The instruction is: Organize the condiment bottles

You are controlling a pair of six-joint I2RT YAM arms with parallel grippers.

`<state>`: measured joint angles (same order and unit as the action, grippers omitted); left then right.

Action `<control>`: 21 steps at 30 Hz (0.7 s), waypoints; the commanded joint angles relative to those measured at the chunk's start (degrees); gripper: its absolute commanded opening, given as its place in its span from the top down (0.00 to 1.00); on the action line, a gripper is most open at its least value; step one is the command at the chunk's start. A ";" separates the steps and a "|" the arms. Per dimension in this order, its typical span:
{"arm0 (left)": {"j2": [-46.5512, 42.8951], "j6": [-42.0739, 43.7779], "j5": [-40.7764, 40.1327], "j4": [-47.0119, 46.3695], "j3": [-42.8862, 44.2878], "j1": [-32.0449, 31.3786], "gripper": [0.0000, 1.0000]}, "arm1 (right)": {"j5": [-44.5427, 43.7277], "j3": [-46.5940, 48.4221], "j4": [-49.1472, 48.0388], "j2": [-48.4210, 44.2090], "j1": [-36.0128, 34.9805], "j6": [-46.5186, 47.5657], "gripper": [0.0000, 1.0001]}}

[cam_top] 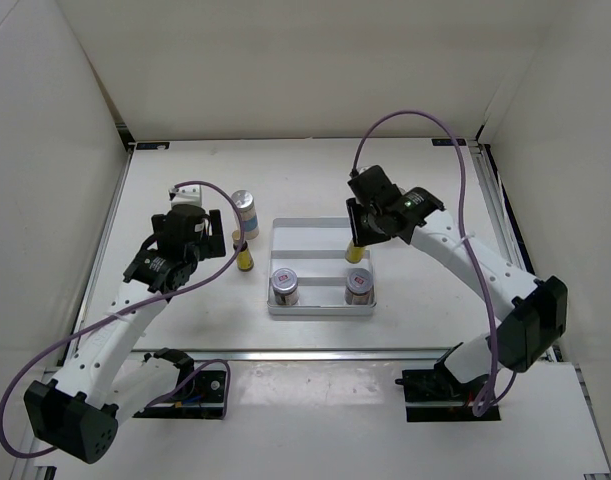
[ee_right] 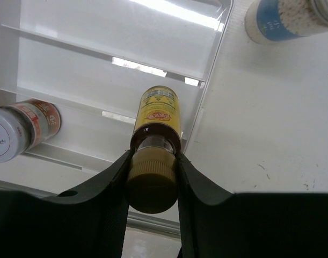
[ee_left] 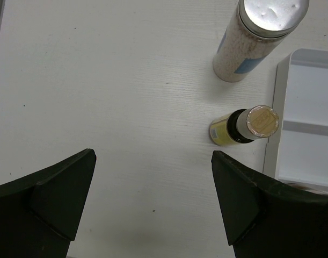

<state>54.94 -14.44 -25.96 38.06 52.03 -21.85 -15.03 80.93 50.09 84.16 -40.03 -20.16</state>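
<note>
The held yellow bottle hangs from the right tool, which pinches it by the dark cap. It sits over the tray, just inside the tray's right rim and by a divider. We can't tell whether its base touches the tray floor. It's approx. upright: long axis vertical, cap up into the tool, base toward the tray. In the tray's near compartment stand two silver-lidded jars, the left jar and the right jar. The right one is just in front of the held bottle and apart from it. Outside the right rim, the right wrist view shows a white bottle w/ blue label on the bench; the top view hides it under the arm. Left of the tray stands the second yellow bottle, upright and just beside the rim. Another white bottle, silver cap up, stands near it on the far side. The left tool hovers left of those two w/ fingers spread wide, gripping nothing. Bench runs on behind the tray to the back wall, and side walls close in left & right.
</note>
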 commanded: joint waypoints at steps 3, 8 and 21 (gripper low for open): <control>-0.45 -0.15 0.20 -0.71 0.88 0.22 0.00 | -0.26 -2.78 -4.11 1.17 -0.49 -0.93 1.00; -0.45 -0.15 0.73 -0.71 0.88 0.22 0.00 | -1.32 -4.54 -5.26 3.37 -0.49 -0.93 1.00; 3.50 1.87 13.91 -3.61 1.41 -2.14 0.00 | -3.86 -3.15 -5.61 3.83 -0.49 -1.55 0.00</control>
<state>58.17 -13.50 -17.06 36.53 52.05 -22.79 -16.12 75.57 45.39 90.13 -40.25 -20.99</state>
